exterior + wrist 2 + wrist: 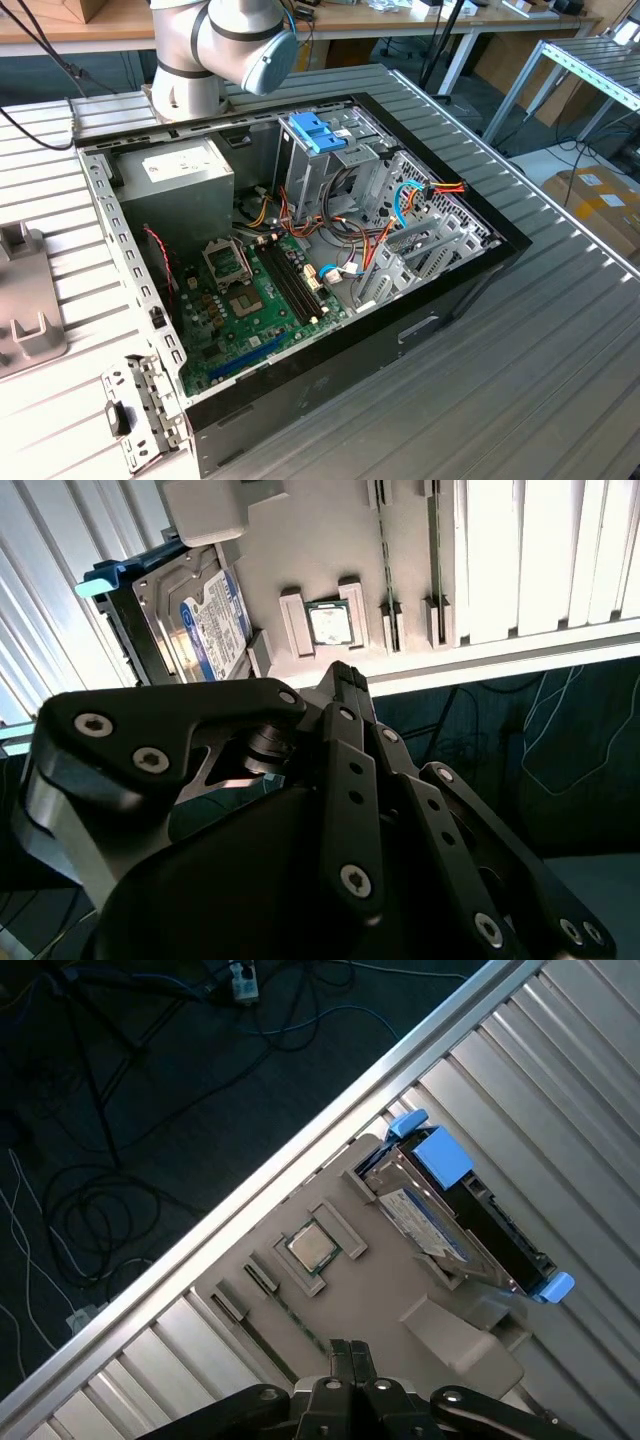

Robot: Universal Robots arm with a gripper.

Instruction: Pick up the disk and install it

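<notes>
The disk [440, 1210] is a grey-metal hard drive with a blue-and-white label, framed by a light-blue side-rail bracket [437, 1152]. It stands on edge in a slot of a grey holder plate [380, 1290]. The second wrist view shows the same disk [195, 620] leaning in that plate [300, 550]. My gripper [348, 1348] hovers above the plate, apart from the disk, its black fingers pressed together with nothing between them. In the second wrist view the gripper [345, 675] points toward a small square chip [328, 623] beside the disk.
In the exterior view the open computer case [440, 290] lies on the ribbed metal table, with the motherboard [250, 300], the grey power supply [185, 175] and a blue tabbed piece [318, 130] on the drive cage. The arm's base [215, 50] stands behind it. Cables lie on the floor [120, 1080] past the table edge.
</notes>
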